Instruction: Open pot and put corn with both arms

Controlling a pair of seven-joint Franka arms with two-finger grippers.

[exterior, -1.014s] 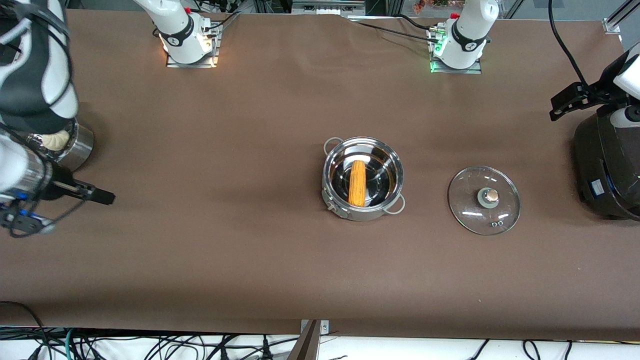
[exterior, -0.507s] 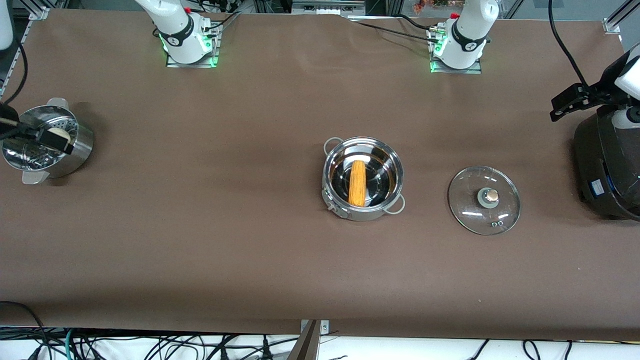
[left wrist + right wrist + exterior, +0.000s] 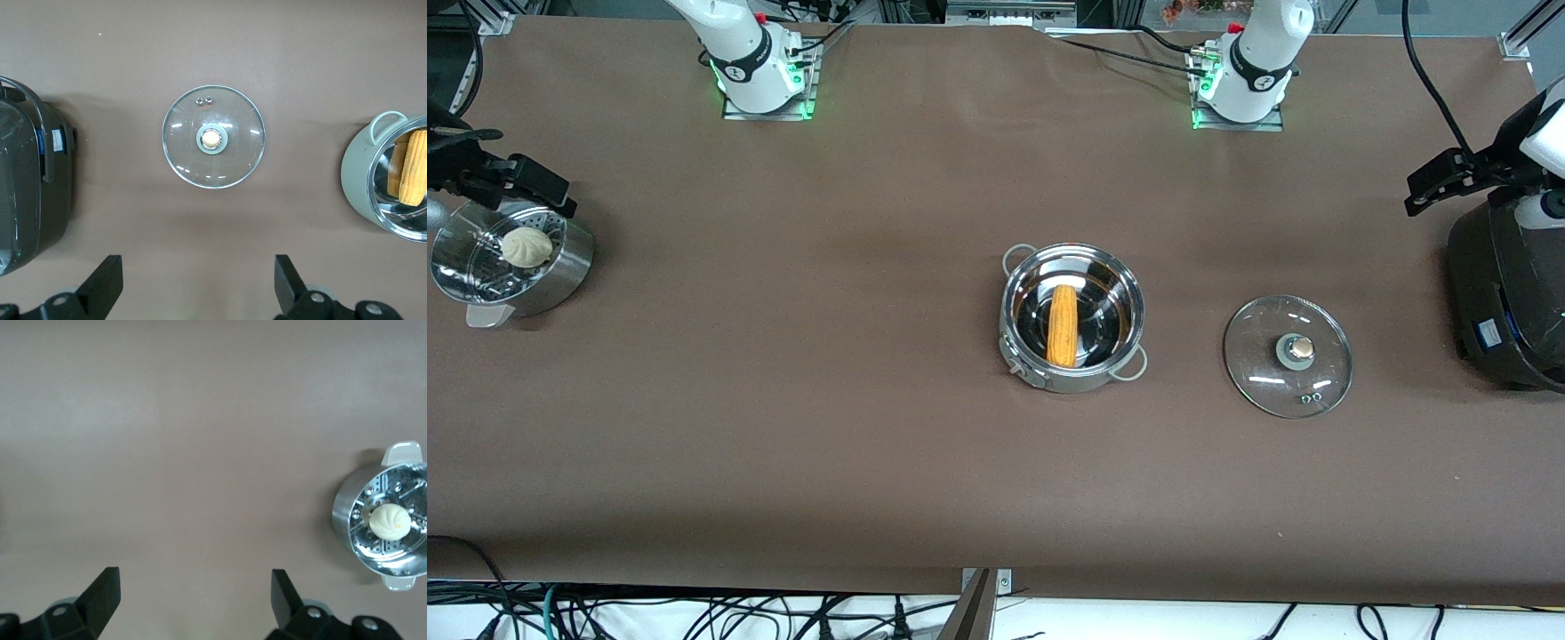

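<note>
The shiny steel pot [image 3: 1072,380] stands open in the middle of the table with the yellow-orange corn [image 3: 1062,324] lying in it. Its glass lid [image 3: 1288,356] lies flat on the table beside it, toward the left arm's end. The left wrist view shows the lid [image 3: 213,137], the pot [image 3: 363,190] and the corn [image 3: 413,177]. My left gripper [image 3: 199,277] is open and empty, held high by the black cooker [image 3: 1440,182]. My right gripper [image 3: 193,590] is open and empty, held high over the steamer pot's edge [image 3: 516,182].
A perforated steel steamer pot [image 3: 560,276] with a white bun [image 3: 527,246] stands at the right arm's end; it also shows in the right wrist view [image 3: 347,520]. A large black cooker [image 3: 1507,293] stands at the left arm's end.
My right arm has swung up and away from in front of the steamer pot, which now shows with its bun. The left arm, pot, corn and lid have not moved.
</note>
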